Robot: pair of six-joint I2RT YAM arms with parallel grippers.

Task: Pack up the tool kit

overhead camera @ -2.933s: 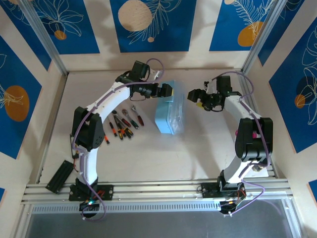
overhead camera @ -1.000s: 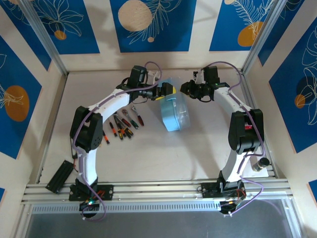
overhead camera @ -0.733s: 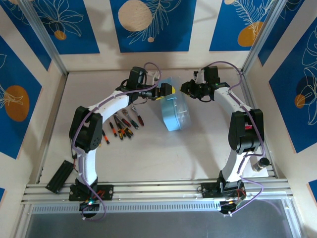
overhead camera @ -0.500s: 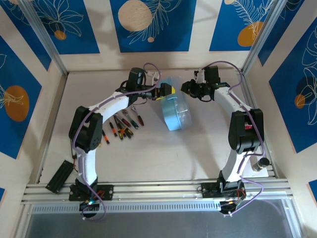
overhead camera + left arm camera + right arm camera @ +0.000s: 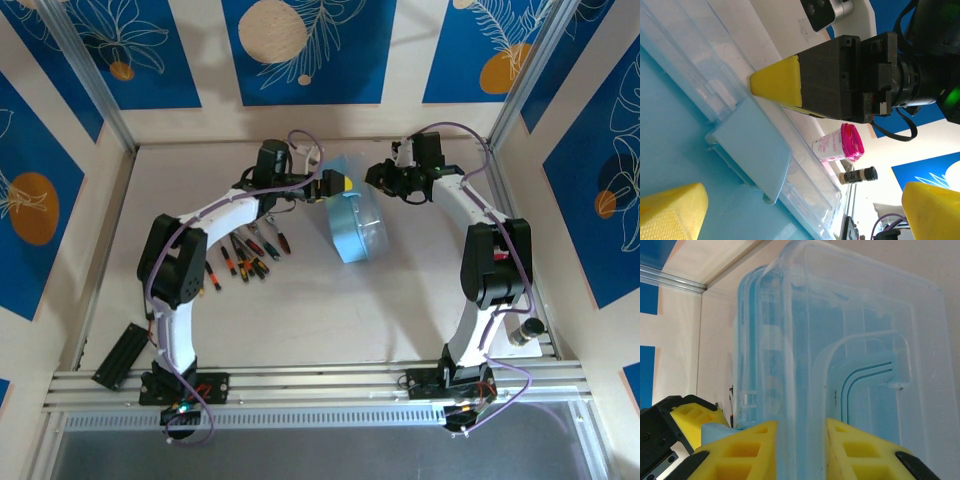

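The light-blue translucent case (image 5: 356, 222) sits at the far middle of the tabletop (image 5: 300, 310), with a hand at either side of its far end. The left hand (image 5: 338, 185) is released. In its wrist view its yellow fingertips (image 5: 671, 212) stand far apart at the lower corners of the frame, with the blue wall of the case and its pale latch (image 5: 752, 150) in front of them. The right hand (image 5: 375, 178) is clenched on the clear lid (image 5: 865, 315). In the right wrist view its yellow fingers (image 5: 752, 450) press on both faces of the lid's edge, and the blue half of the case stands just behind (how far the two halves are parted I cannot tell). One of that hand's yellow fingertips (image 5: 775, 82) also shows in the left wrist view, touching the clear rim just above the latch. The loose tools (image 5: 250, 250), with red, black and yellow handles, lie in a short row on the tabletop left of the case, beside the left forearm and apart from the case. A pink-capped bottle (image 5: 841, 145) stands in the background.
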